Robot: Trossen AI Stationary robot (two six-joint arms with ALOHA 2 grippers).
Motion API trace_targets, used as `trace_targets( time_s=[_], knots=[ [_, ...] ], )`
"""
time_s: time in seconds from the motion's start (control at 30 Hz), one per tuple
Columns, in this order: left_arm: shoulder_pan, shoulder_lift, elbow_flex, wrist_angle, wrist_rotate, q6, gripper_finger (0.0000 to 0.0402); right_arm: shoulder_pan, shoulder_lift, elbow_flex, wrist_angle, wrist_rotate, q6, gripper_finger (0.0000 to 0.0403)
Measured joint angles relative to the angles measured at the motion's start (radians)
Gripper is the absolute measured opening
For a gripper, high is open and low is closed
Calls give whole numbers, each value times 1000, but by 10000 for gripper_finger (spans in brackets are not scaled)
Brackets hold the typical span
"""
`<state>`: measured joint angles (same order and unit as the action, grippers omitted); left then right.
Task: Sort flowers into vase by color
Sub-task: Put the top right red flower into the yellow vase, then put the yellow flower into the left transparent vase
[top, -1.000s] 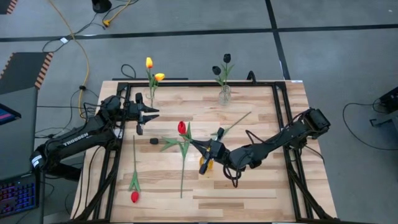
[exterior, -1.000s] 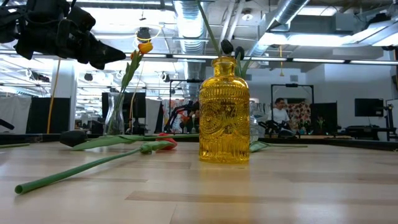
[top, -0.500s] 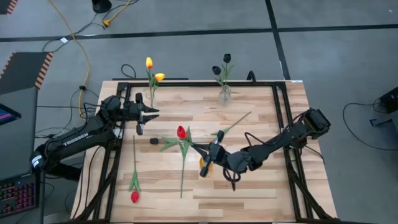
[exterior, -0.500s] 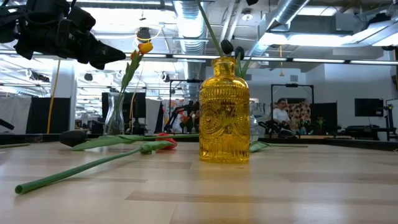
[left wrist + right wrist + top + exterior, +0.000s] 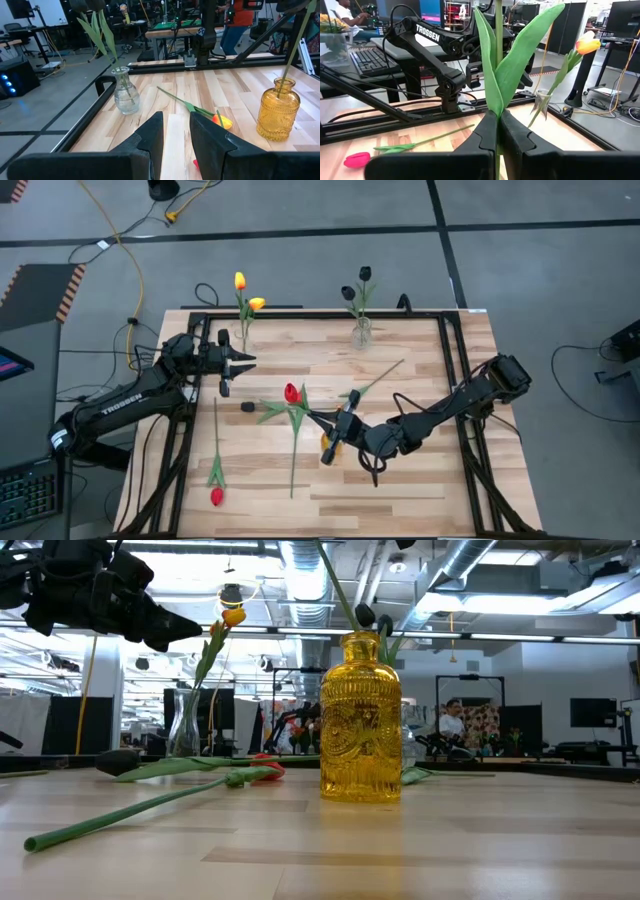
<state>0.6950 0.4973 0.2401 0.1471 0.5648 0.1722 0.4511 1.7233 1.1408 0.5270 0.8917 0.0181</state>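
We see the right gripper [image 5: 322, 423] clamped on a red tulip [image 5: 292, 392] above the yellow vase [image 5: 360, 718].

The tulip's thin green stem and long leaves stand upright between the closed fingers [image 5: 482, 137]; its head is cut off in the right wrist view. The vase sits mid-table, mostly hidden under the arm from above. The left gripper [image 5: 245, 361] hovers near the table's far left, fingers slightly apart, holding nothing. Another red tulip [image 5: 216, 495] lies at the near left.

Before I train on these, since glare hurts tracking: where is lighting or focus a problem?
Low view: bright ceiling lights backlight the amber vase; the left hand shows as a dark shape. Right wrist view: the leaves close to the lens block the middle. High view: even light.
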Motion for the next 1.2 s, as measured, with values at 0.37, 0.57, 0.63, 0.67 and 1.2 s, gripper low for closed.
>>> trace_targets(
  time_s=[0.37, 0.57, 0.63, 0.67, 1.2],
  knots=[
    [0, 0, 0, 0, 0, 0, 84, 0, -1, 0, 0, 0, 0, 95],
    [0, 0, 0, 0, 0, 0, 84, 1, -1, 0, 0, 0, 0, 132],
    [0, 0, 0, 0, 0, 0, 84, 5, -1, 0, 0, 0, 0, 141],
    [0, 0, 0, 0, 0, 0, 84, 8, -1, 0, 0, 0, 0, 144],
    [0, 0, 0, 0, 0, 0, 84, 100, -227, 1, -485, 1, 135, 159]
  ],
)
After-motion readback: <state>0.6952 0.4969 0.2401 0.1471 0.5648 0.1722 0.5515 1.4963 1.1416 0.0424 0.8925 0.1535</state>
